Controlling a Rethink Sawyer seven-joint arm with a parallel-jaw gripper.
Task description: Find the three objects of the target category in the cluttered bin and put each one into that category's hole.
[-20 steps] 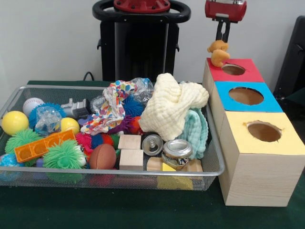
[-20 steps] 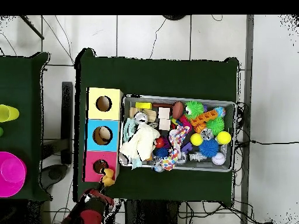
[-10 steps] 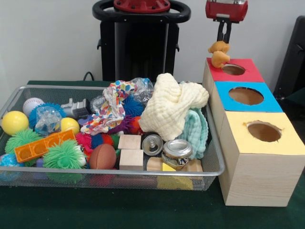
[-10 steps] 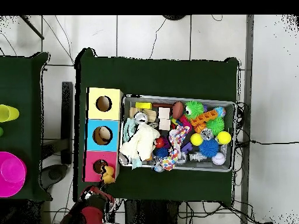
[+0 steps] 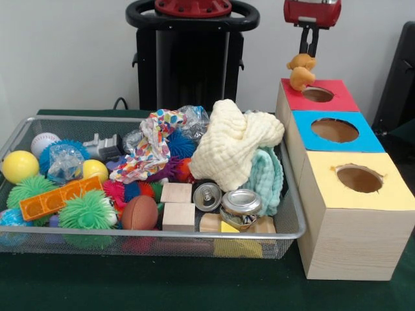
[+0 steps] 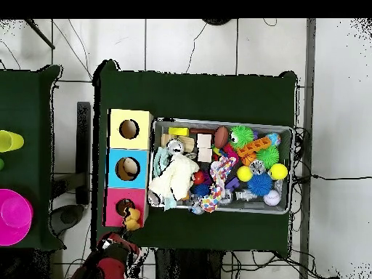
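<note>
My gripper (image 5: 310, 52) hangs at the top right of the front view, shut on the orange-tan toy figure (image 5: 301, 70). The figure hangs over the back left edge of the red-topped box (image 5: 337, 97), just beside its hole (image 5: 318, 94). In the overhead view the figure (image 6: 132, 218) sits at the red box's lower right corner. The wire mesh bin (image 5: 295, 217) stands beside the boxes, full of clutter; it also shows in the overhead view (image 6: 221, 122). No duck or tiger shows.
A blue-topped box (image 5: 369, 139) and a yellow-topped box (image 5: 389, 194), each with a hole, stand in line with the red one. The bin holds a cream cloth (image 5: 237, 146), spiky balls (image 5: 87, 210), cans (image 5: 241, 204), wooden blocks (image 5: 177, 206) and yellow balls (image 5: 19, 165).
My gripper and the orange-tan figure have shifted a little to the right in the front view, closer to the red box's hole. The bin's contents have not moved.
</note>
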